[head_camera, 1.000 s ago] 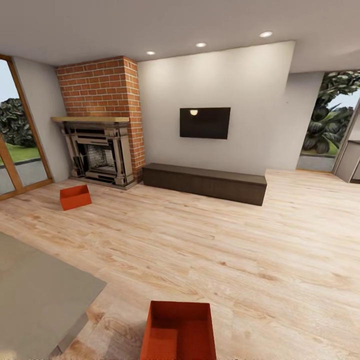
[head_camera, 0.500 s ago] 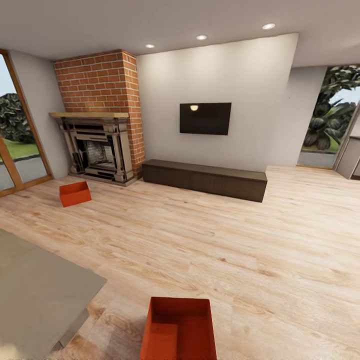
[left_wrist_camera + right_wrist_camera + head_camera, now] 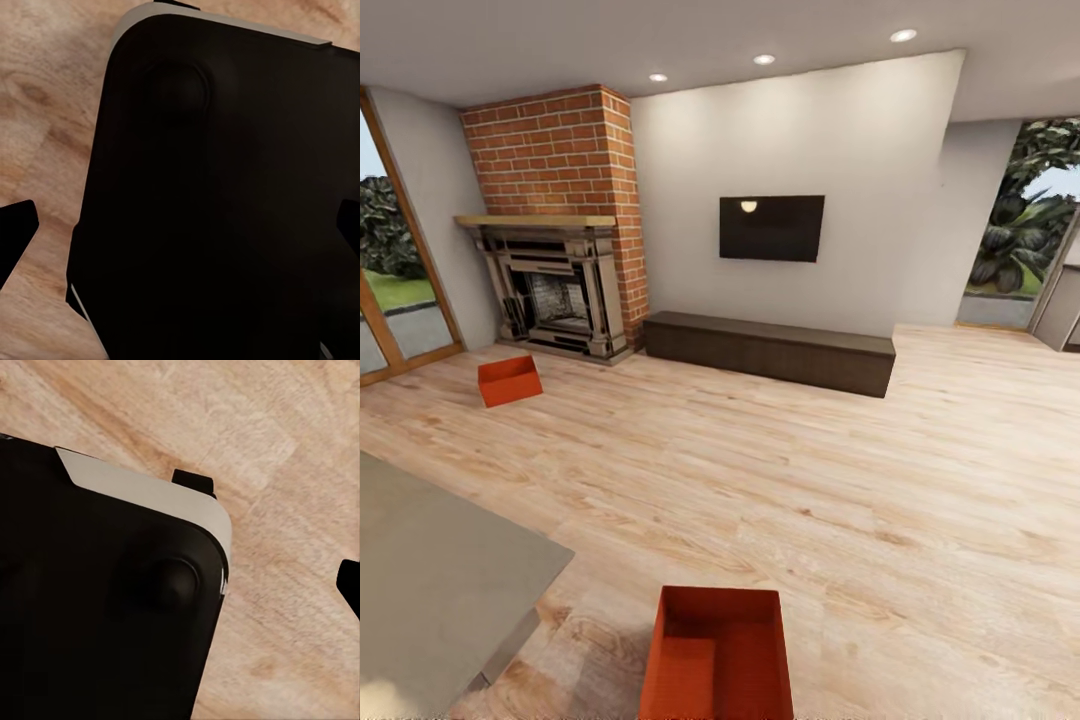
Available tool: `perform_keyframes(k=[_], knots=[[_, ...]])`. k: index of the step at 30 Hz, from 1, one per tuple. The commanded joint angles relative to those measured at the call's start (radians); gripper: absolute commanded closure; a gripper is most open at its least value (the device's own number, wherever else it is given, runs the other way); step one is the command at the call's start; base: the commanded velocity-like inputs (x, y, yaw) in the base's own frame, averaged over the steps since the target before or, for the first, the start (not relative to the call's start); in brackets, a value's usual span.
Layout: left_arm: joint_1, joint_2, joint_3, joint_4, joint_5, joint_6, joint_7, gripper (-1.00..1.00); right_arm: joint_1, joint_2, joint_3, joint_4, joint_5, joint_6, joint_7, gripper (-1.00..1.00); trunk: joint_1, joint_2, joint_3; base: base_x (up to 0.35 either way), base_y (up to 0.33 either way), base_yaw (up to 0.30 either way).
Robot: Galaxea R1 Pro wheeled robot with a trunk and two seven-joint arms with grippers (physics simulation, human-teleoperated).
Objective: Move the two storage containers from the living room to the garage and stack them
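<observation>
I find the near bin [image 3: 718, 655] dead ahead at my base on the wood floor [image 3: 880, 480], long axis running away from me, midway between both arms. The far bin [image 3: 509, 381] sits well left, before the fireplace [image 3: 555, 300]. Either claw's opening I cannot tell.

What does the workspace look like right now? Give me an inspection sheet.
Surface: light wood-plank floor, grey rug at the left.
Job's things: near container open and empty just ahead; far container on the planks before the fireplace. Neither lifted.
Clutter: nothing seen.
Pincers: dark fingertips at the wrist views' edges, gap unclear, over the robot's black base and planks; holding nothing seen.
Cables: nothing seen.
Surroundings: wall TV, long dark cabinet, glazed openings on both sides.
</observation>
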Motion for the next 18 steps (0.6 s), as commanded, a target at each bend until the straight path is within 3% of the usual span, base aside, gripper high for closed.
perform_keyframes(k=[1, 18], knots=[[0.0, 0.0, 0.0, 0.0, 0.006, -0.002, -0.001, -1.0, -0.001, 0.0, 0.008, 0.003, -0.005, -0.005, -0.002, -1.0, 0.0, 0.0, -0.003, 0.0, 0.0, 0.0], [0.0, 0.0, 0.0, -0.001, 0.006, -0.002, -0.001, -1.0, -0.001, 0.002, 0.017, 0.002, 0.0, -0.006, -0.001, -1.0, 0.0, 0.0, -0.03, 0.0, 0.0, 0.0]])
